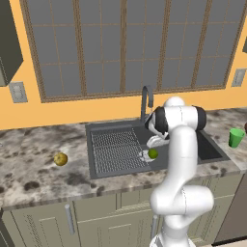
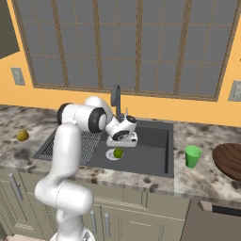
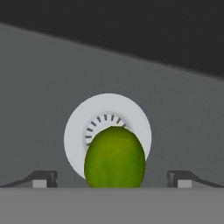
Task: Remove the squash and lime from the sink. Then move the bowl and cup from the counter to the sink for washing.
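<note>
Pincer gapes wide over the sink, lime centred between its fingertips.

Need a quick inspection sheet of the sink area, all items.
Surface: marbled counter.
Sink: lime lies in it, partly over the drain.
Squash: on counter, beside the drainboard.
Cup: upright on counter.
Bowl: on counter beyond cup.
Clutter: nothing seen.
Gripper: jaws open, either side of the lime, not closed on it.
Cables: nothing seen.
Surroundings: window, faucet, cabinets below.
</note>
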